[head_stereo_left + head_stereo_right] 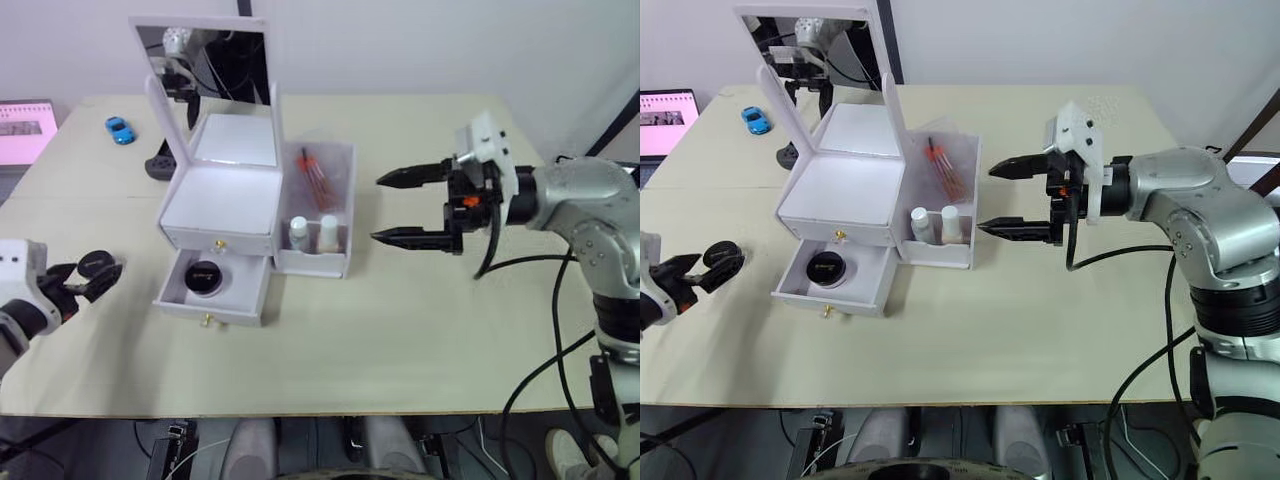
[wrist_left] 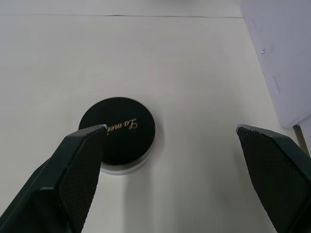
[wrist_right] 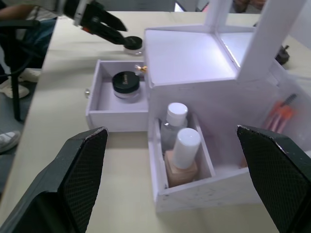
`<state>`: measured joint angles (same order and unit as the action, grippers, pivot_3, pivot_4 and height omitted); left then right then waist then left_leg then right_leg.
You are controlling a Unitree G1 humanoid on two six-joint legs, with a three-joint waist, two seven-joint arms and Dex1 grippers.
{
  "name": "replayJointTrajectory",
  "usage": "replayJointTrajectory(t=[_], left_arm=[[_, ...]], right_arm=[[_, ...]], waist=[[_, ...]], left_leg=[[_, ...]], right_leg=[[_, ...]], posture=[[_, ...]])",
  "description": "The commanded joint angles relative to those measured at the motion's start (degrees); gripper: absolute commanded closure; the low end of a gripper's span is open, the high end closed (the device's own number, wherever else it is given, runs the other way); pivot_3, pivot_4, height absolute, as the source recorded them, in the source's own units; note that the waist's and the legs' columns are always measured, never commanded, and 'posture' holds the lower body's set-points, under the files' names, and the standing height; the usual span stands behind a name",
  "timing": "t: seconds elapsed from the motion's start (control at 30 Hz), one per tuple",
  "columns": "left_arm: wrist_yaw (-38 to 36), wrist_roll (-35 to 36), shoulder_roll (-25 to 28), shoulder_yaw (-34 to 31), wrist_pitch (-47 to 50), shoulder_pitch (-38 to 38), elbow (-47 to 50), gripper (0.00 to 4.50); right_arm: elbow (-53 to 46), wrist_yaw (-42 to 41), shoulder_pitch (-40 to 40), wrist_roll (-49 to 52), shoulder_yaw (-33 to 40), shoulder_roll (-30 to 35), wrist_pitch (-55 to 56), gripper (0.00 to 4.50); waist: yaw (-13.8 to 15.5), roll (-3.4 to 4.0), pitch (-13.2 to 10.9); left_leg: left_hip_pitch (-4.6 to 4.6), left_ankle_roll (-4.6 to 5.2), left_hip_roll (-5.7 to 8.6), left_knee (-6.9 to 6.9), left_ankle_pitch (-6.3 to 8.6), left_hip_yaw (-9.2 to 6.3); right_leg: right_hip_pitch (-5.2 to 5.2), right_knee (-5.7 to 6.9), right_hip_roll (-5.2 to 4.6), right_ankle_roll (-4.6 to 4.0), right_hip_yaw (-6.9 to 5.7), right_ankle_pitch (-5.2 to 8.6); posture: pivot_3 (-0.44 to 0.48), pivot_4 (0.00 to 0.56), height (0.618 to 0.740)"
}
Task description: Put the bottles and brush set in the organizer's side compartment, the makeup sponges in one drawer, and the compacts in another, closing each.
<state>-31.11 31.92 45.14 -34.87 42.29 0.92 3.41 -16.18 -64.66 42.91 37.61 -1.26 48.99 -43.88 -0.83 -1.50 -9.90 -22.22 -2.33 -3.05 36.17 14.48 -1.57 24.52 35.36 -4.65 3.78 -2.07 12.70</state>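
Compact step in hand: my left hand (image 2: 170, 179), fingers spread, hovers over the second compact (image 2: 117, 132) on the worktop (image 1: 400, 320); next, pinch and carry it to the open drawer (image 1: 212, 290).

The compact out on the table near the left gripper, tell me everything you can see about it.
The compact is a round, flat jar with a glossy black lid bearing gold script lettering and a paler base showing under the rim. It lies lid-up on the beige table, outside the white organizer, to the left of its open drawer. The left gripper hovers over it with fingers open on either side, not touching it. A matching compact already sits in that drawer.
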Motion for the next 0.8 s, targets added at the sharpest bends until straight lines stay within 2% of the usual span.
replayJointTrajectory(t=[0.03,0.47,0.8], left_arm=[[2.83,-1.49,1.00,-1.40,0.16,-2.04,-1.31,0.03],[4.09,-5.62,0.62,1.45,-3.65,-8.68,-10.97,0.03],[2.38,-6.91,0.11,4.85,-5.12,-11.21,-13.92,0.03]], right_arm=[[-2.26,-0.71,2.51,2.57,2.36,1.37,-1.73,0.00],[-4.42,-0.11,1.68,5.35,4.11,1.14,-2.04,0.00],[-4.49,-0.18,1.08,4.38,4.00,2.34,-0.96,0.00]], waist=[[-0.01,0.00,0.00],[0.30,-0.02,0.01],[0.08,-0.02,0.01]], left_leg=[[0.00,0.00,0.00,0.00,0.00,0.00],[0.00,0.00,0.01,0.04,0.00,0.01],[0.01,0.00,0.01,0.03,0.00,0.01]], right_leg=[[0.01,0.01,0.00,0.00,0.00,0.00],[0.00,0.04,-0.02,0.00,0.00,-0.01],[0.00,0.05,-0.01,0.05,0.01,-0.03]], posture=[[0.000,0.150,0.725],[0.000,0.150,0.725],[0.000,0.150,0.725]])
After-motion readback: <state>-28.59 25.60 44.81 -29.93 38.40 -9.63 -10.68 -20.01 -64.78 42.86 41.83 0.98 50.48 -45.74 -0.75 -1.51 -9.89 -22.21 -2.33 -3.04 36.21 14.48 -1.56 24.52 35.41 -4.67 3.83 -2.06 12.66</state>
